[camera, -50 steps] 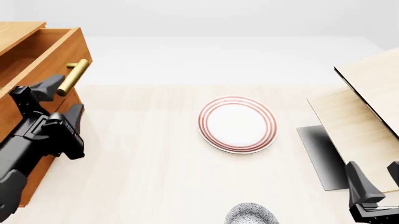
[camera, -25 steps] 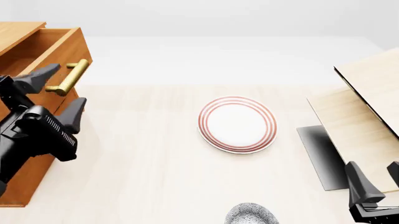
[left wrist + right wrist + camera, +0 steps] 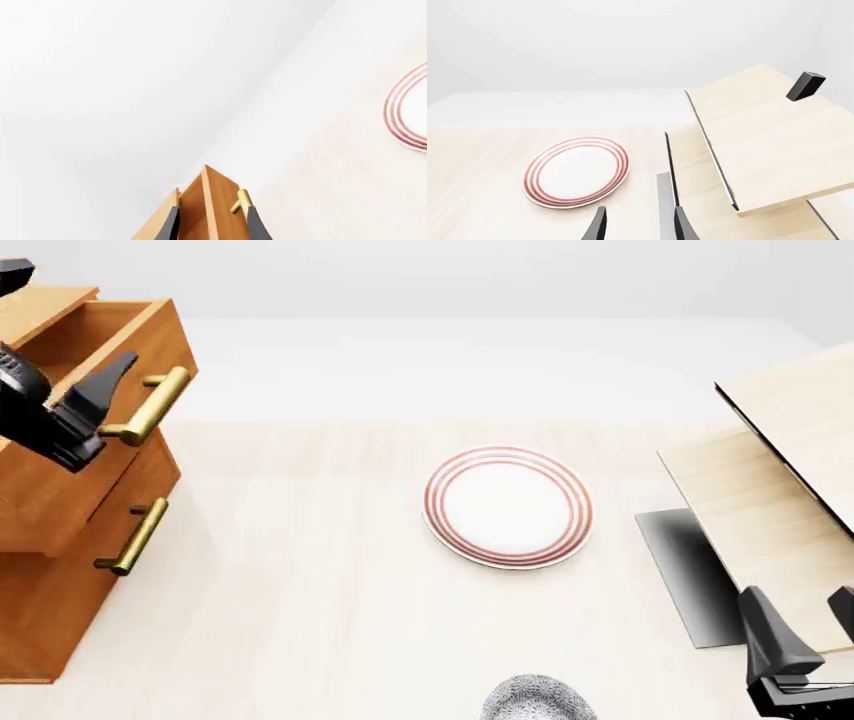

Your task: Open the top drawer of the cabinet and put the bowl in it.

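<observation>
At the left edge of the table [image 3: 334, 590] stands the cabinet [image 3: 40, 620], its top drawer [image 3: 100, 350] pulled out past the drawer below, so the open box shows from above. The left gripper [image 3: 60, 360] hangs over that drawer's front, one dark finger just beside the brass bar handle [image 3: 150, 405]; its fingers stand apart with the drawer's front panel between them in the left wrist view, and they grip nothing. A second brass handle [image 3: 131, 535] marks the middle drawer beneath.

Well to the right of the cabinet, near the table's middle, lies the flat white plate with red rings [image 3: 509, 506]. The speckled bowl [image 3: 538, 700] sits nearer the arms than the plate, cut off by the picture's lower edge, well apart from the cabinet and from both grippers.

Right of the plate rises the pale light-wood structure [image 3: 787, 460]. The right gripper [image 3: 801, 635] rests beside it, fingers parted and empty.
</observation>
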Robot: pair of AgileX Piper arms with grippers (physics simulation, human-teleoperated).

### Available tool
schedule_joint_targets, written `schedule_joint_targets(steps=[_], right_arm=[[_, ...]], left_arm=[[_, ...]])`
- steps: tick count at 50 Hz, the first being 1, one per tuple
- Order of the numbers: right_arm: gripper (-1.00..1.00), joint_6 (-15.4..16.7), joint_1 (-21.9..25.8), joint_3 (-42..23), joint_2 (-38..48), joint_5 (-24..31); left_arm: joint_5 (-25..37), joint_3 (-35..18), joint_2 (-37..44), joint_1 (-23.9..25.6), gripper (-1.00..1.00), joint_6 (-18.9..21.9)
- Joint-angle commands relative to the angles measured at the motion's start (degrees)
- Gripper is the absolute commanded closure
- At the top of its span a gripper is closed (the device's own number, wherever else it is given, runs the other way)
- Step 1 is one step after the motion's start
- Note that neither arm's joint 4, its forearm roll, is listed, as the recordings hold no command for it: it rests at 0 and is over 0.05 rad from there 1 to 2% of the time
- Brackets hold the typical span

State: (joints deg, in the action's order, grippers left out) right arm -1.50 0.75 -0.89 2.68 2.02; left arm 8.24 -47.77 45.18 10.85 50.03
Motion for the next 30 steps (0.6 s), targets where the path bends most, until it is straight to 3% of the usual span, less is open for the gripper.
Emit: schedule_joint_targets(steps=[1, 6, 17, 22, 26, 30], right_arm=[[-1.0, 0.0, 0.0, 0.0, 0.1, -0.1], [-1.0, 0.0, 0.0, 0.0, 0.2, -0.2], [-1.0, -0.1, 0.0, 0.0, 0.3, -0.1], [-1.0, -0.1, 0.0, 0.0, 0.2, 0.0], [-1.0, -0.1, 0.1, 0.0, 0.1, 0.2], [-1.0, -0.1, 0.1, 0.0, 0.0, 0.2]], left_arm=[[15.5, -15.4, 4.8, -1.1, -1.0, -15.9], [21.4, -20.2, 7.0, -4.3, -1.0, -20.3], [31.3, -31.1, 13.6, -6.0, -1.0, -29.2], [33.0, -33.2, 14.7, -6.3, -1.0, -30.4], [35.0, -35.3, 17.4, -5.3, -1.0, -34.3], [36.5, -36.5, 17.9, -6.8, -1.0, -35.6]])
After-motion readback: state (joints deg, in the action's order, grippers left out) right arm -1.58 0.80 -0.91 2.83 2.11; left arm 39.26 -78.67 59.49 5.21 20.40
